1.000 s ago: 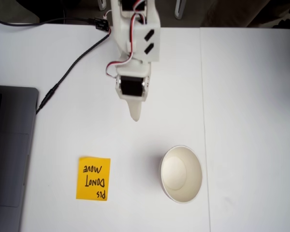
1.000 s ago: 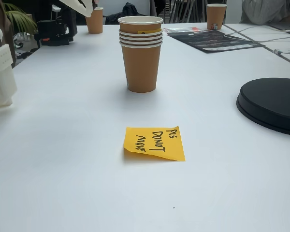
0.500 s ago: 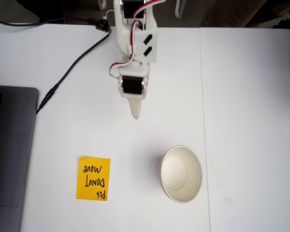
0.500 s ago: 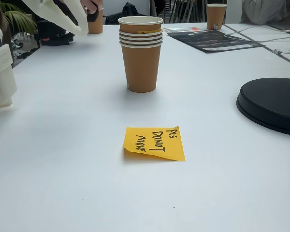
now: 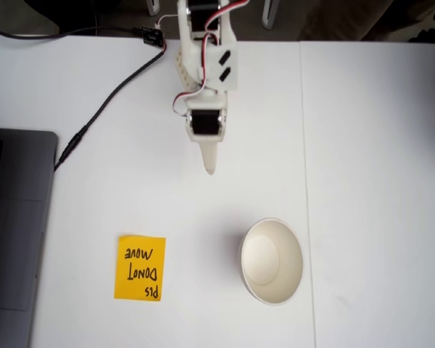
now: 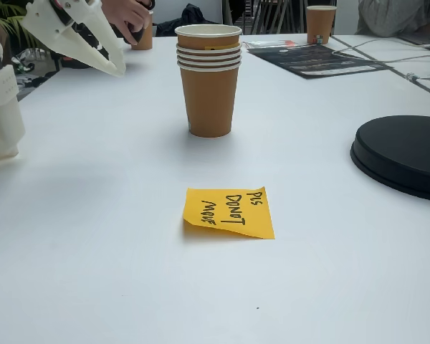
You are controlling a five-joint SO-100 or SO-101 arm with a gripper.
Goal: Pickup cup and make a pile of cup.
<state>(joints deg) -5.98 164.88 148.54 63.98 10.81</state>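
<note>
The pile of cup (image 6: pixel 209 79) stands upright on the white table (image 6: pixel 330 244), several orange-brown paper cups nested with white rims. From above, the pile of cup (image 5: pixel 272 261) looks like one cream-inside cup. My white gripper (image 5: pixel 210 168) hangs over the table, pointing toward the pile and well short of it. In the low fixed view the gripper (image 6: pixel 118 69) is up at the left of the pile, tilted down, its fingers together with nothing between them.
An orange sticky note (image 5: pixel 140 267) with handwriting lies left of the pile. A grey laptop (image 5: pixel 14 232) and a black cable (image 5: pixel 101 109) are at the left. A black disc (image 6: pixel 405 154) sits to the right, and a person's hand (image 6: pixel 125 13) is in front of a far cup.
The gripper has shifted slightly right in the top view and has come down into sight in the low view, nearer the pile. The cups have not moved.
</note>
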